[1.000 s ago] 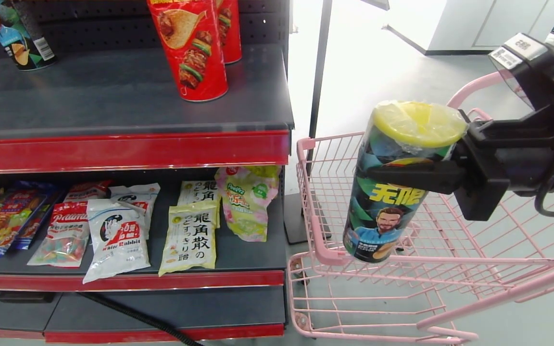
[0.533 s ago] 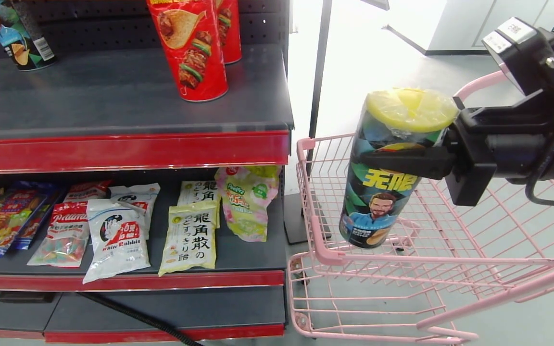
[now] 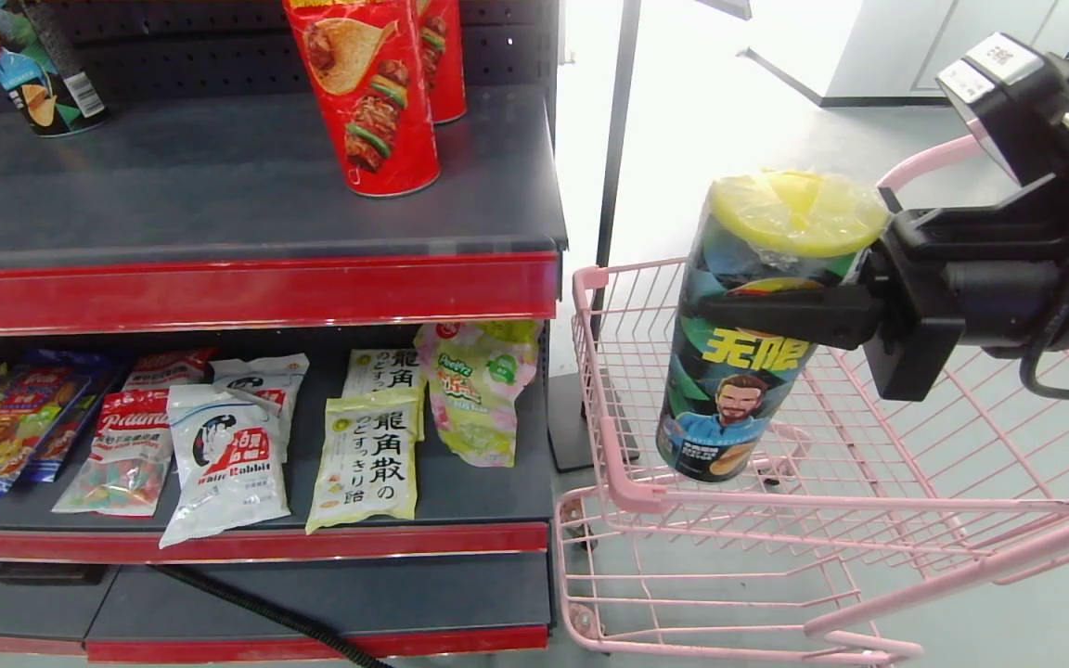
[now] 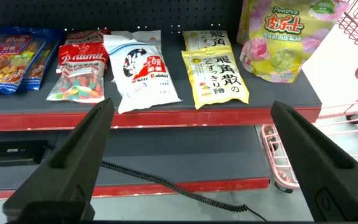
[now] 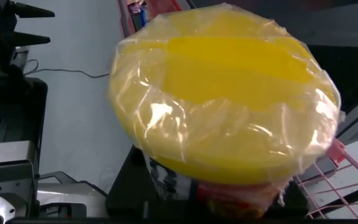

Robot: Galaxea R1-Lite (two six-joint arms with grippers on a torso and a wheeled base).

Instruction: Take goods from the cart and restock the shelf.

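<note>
Yellow-lidded cylindrical can (image 3: pixel 729 408) over wire cart (image 3: pixel 859 506)

A black coiled cable (image 3: pixel 256 608) lies just beside a flat black box (image 4: pixel 14 152). A thin black upright pole (image 3: pixel 616 139) stands on the pale floor (image 3: pixel 729 121).

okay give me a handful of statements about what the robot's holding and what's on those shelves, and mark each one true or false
1. The right gripper holds a chip can above the pink cart. True.
2. The chip can hangs upside down. False: it is roughly upright, yellow lid on top.
3. The left gripper is shut on a bag. False: its fingers are spread open and hold nothing.
4. Two red cans stand on the upper shelf. True.
5. The lower shelf holds bottles. False: snack bags lie on it.
</note>
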